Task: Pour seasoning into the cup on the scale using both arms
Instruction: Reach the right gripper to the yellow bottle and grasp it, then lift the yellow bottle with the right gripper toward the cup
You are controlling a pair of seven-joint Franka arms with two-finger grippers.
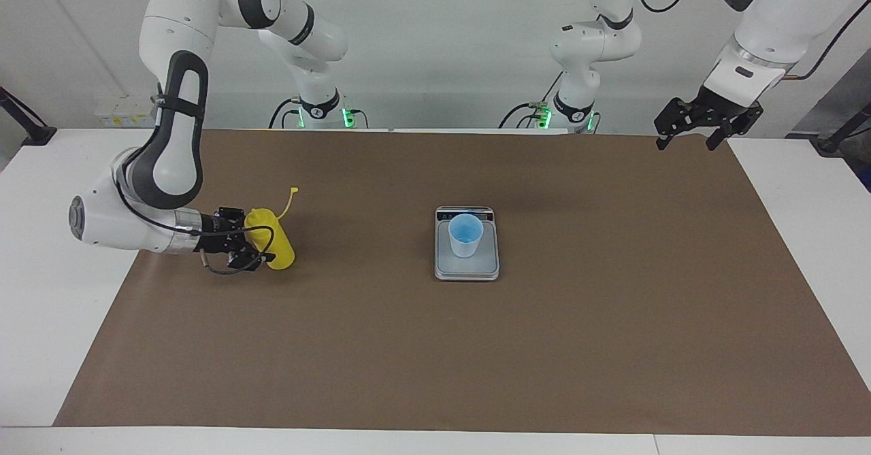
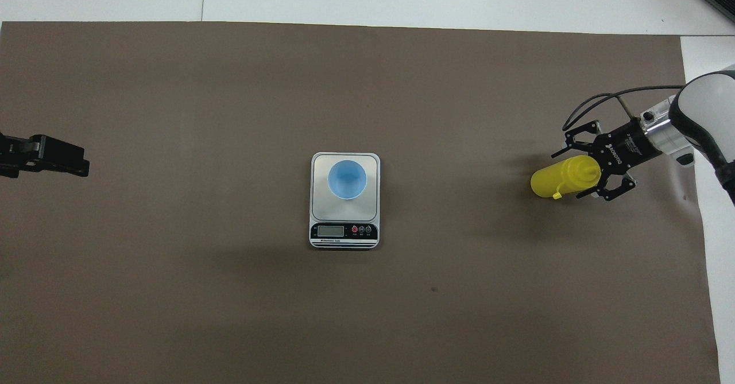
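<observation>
The yellow seasoning bottle [image 1: 277, 243] stands on the brown mat toward the right arm's end of the table, its cap [image 1: 294, 189] sticking up on its tether. My right gripper [image 1: 262, 239] is low and slanted, open, with one finger on each side of the bottle's upper part; in the overhead view the gripper [image 2: 568, 175] straddles the bottle [image 2: 554, 181]. The light blue cup [image 1: 465, 234] stands on the silver scale [image 1: 467, 271] at mid-table; both also show in the overhead view, the cup [image 2: 347, 178] on the scale [image 2: 344, 232]. My left gripper [image 1: 686, 143] waits raised and open over the mat.
A brown mat [image 1: 435, 346] covers most of the white table [image 1: 41, 319]. The scale's display strip faces the robots. The arms' bases stand at the table's robot-side edge.
</observation>
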